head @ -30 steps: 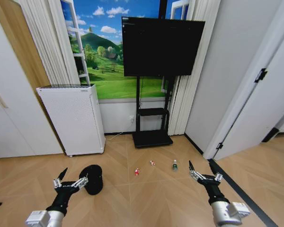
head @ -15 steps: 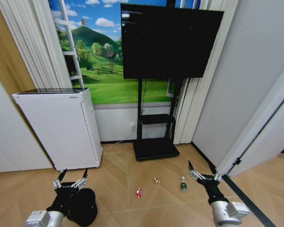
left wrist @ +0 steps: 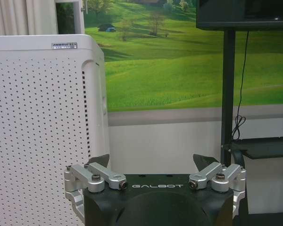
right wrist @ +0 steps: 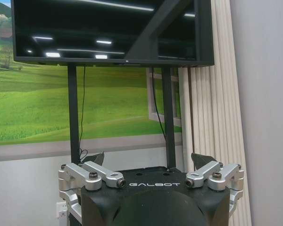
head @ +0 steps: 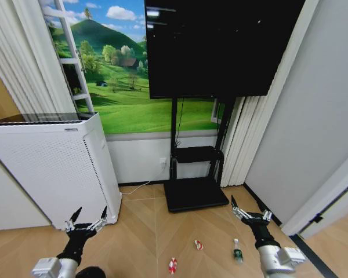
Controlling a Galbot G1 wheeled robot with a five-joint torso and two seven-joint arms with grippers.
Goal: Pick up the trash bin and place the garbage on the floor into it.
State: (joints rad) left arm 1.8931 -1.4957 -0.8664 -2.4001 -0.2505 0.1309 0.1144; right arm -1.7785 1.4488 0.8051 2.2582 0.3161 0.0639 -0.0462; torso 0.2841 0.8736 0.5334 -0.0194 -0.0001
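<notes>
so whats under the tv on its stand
Under the TV, the stand's small black shelf and flat black base on the wood floor. Nothing shows on the shelf; a cable hangs behind the post. The wall behind is partly covered.

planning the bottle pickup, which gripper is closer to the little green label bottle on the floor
Right. The right gripper hangs open well above the floor, on the bottle's side; the left gripper, also open, is across the floor near the white appliance.

White perforated appliance [head: 46, 168], black TV [head: 220, 46], two red-and-white wrappers [head: 173, 265], green-labelled clear bottle [head: 237, 253]
</notes>
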